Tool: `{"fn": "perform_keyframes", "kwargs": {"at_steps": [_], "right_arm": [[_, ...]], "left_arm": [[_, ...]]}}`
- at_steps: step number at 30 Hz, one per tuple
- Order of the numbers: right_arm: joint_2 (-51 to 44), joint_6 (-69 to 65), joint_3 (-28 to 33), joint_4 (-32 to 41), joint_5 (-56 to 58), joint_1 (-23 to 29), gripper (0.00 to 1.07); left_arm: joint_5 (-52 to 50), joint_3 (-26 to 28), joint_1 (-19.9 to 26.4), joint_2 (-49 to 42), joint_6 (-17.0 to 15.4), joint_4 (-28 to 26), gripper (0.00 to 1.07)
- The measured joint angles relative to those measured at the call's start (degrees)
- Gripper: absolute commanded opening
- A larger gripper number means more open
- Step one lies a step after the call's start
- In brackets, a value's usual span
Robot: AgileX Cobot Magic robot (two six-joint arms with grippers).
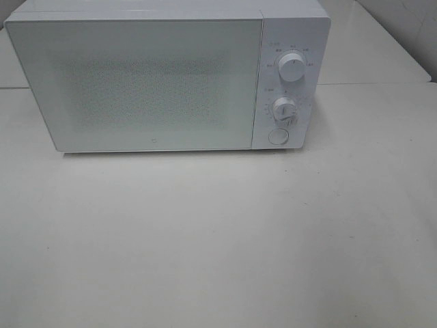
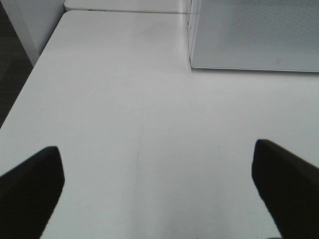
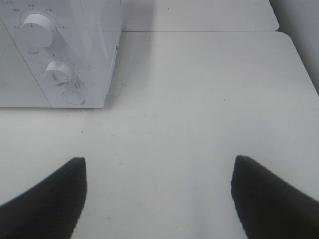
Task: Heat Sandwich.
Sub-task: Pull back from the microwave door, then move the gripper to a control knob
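The sandwich is out of view in all three views. A white microwave [image 1: 150, 82] stands at the back of the table with its door shut. Neither gripper shows in the exterior high view. In the left wrist view my left gripper [image 2: 157, 164] is open over bare tabletop, with the microwave's door corner [image 2: 249, 35] ahead of it. In the right wrist view my right gripper [image 3: 158, 174] is also open with nothing between its fingers, and the microwave's control panel [image 3: 55, 64] lies beyond it.
The control panel carries an upper knob [image 1: 291, 67], a lower knob [image 1: 284, 109] and a round button [image 1: 278, 136]. The white table [image 1: 218, 239] stretches in front of the microwave. A seam to a second table [image 1: 382, 83] runs behind it.
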State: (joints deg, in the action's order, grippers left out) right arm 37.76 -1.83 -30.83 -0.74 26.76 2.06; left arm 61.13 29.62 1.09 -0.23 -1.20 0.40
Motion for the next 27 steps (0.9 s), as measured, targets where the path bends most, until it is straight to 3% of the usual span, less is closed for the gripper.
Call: {"fn": "perform_keyframes", "kwargs": {"at_steps": [27], "right_arm": [[25.44, 0.06, 0.00, 0.00, -26.24, 1.49, 0.76]], "left_arm": [[0.00, 0.00, 0.00, 0.00, 0.00, 0.00, 0.98]]}}
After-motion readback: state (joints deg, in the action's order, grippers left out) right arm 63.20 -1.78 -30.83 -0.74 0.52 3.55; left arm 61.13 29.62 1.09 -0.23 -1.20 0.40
